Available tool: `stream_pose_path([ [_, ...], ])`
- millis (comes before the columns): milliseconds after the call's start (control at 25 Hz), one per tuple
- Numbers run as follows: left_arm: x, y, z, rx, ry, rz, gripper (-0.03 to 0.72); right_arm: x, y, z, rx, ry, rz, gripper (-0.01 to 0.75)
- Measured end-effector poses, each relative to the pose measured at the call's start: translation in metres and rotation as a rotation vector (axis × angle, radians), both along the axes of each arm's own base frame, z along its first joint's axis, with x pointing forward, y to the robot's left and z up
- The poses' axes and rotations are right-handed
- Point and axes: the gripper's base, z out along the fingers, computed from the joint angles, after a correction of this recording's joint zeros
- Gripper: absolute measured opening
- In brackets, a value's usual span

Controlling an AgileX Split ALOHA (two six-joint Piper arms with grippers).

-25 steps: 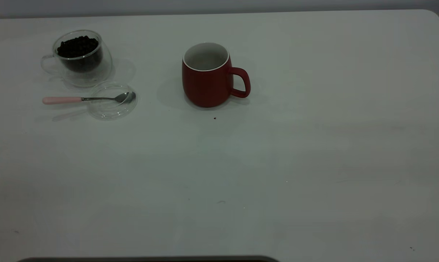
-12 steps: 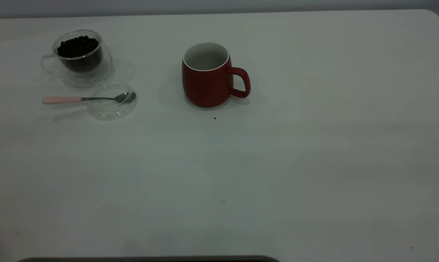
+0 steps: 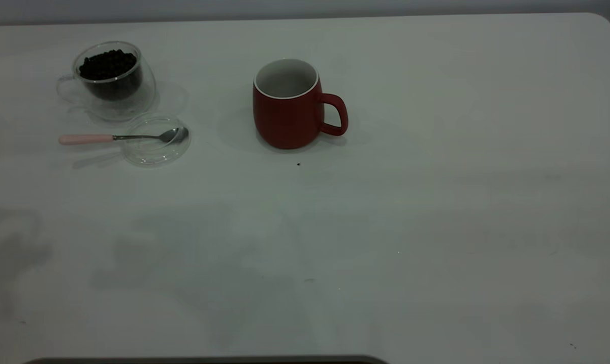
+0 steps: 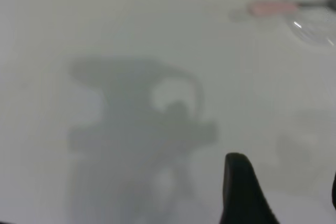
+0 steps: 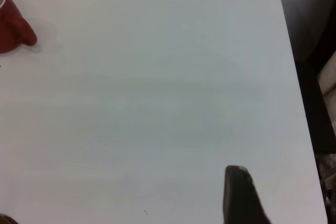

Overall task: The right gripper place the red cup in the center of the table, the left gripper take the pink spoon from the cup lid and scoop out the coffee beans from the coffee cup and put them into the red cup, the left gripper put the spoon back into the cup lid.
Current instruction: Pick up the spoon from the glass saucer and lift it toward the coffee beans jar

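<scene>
The white desk (image 3: 436, 212) carries the red mug (image 3: 287, 108) near its middle, the glass cup (image 3: 113, 81) of beans (image 3: 107, 64) far left, its lid (image 3: 155, 141) just beside it; the spoon (image 3: 118, 137) lies bowl-in-lid, pink handle pointing outward, ahead of the left gripper (image 4: 283, 192), jaws spread; right jaws: cannot tell

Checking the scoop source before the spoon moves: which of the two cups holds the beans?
The clear glass coffee cup at the table's far left holds the dark coffee beans. The red cup near the centre shows only its white inside.
</scene>
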Motion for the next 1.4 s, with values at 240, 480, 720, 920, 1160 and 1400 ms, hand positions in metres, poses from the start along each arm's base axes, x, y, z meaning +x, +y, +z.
stream_pose_path([
  [240, 0.056, 0.029, -0.026, -0.030, 0.086, 0.031, 0.464, 0.000, 0.000, 0.000, 0.000, 0.000, 0.000, 0.438],
  [480, 0.101, 0.064, -0.062, -0.155, 0.160, 0.030, 0.464, 0.000, 0.000, 0.000, 0.000, 0.000, 0.000, 0.438],
  [720, 0.119, 0.099, -0.099, -0.406, 0.147, -0.090, 0.464, 0.000, 0.000, 0.000, 0.000, 0.000, 0.000, 0.438],
  [920, 0.116, 0.111, -0.127, -0.673, -0.001, -0.184, 0.464, 0.000, 0.000, 0.000, 0.000, 0.000, 0.000, 0.438],
  [1160, 0.114, 0.106, -0.178, -0.742, -0.047, -0.265, 0.464, 0.000, 0.000, 0.000, 0.000, 0.001, 0.000, 0.438],
  [1400, 0.115, 0.100, -0.199, -0.827, -0.093, -0.230, 0.532, 0.000, 0.000, 0.000, 0.000, 0.001, 0.000, 0.438],
])
